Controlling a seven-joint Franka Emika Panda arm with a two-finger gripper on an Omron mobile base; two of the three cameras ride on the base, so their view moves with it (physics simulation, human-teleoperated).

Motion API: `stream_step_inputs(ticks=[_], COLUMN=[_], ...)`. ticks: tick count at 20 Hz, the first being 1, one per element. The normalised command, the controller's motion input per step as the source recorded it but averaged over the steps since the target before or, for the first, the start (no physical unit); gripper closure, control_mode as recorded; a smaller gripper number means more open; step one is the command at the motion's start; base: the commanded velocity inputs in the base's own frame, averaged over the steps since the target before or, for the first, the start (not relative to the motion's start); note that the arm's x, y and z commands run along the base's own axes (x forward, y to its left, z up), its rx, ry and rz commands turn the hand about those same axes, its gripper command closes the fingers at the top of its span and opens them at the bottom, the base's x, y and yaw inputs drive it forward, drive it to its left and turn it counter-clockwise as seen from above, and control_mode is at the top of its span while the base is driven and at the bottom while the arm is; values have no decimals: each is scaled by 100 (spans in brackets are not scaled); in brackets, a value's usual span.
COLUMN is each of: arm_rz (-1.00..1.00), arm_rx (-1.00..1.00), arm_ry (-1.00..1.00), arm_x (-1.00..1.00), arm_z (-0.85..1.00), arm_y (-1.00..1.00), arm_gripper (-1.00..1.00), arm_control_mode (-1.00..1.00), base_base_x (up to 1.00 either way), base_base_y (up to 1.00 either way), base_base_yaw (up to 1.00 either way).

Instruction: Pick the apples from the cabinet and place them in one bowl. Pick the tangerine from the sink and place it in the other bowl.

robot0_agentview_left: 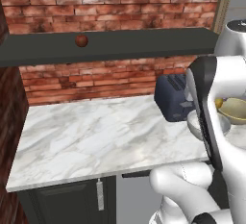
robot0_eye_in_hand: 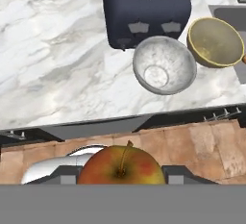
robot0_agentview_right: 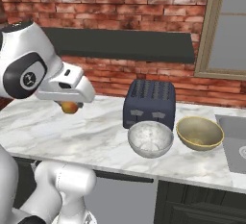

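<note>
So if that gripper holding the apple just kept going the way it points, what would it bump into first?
Probably the marble counter. The gripper, shut on the yellow-orange apple, points down at it, left of the pale bowl; depth is uncertain.

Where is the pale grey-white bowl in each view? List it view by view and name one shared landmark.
Left base view: pale bowl at the right, partly behind the arm, below the toaster.
Right base view: pale bowl at lower centre, in front of the toaster.
Hand view: pale bowl at upper centre-right, just under the toaster.
Shared landmark: the toaster.

Simulated kitchen: marble counter (robot0_agentview_left: 96,131), brick wall (robot0_agentview_left: 96,81), toaster (robot0_agentview_right: 149,104), sink (robot0_agentview_right: 235,143).
</note>
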Motion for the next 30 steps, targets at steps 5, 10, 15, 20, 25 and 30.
stream_step_inputs(ticks=[5,10,15,20,25,30], arm_rz=[-2,0,0,0,1,0], arm_rx=[23,4,-4,0,0,0], arm_ry=[-10,-2,0,0,0,0], arm_x=[-5,-3,4,3,27,36], arm_z=[-31,-15,-26,-14,-6,-7], arm_y=[-24,-3,-1,-26,-44,-39], arm_gripper=[100,100,100,100,100,100], arm_control_mode=[-100,-100,-100,-100,-100,-100], base_base_x=[0,0,0,0,0,0], base_base_y=[0,0,0,0,0,0], base_base_yaw=[0,0,0,0,0,0])
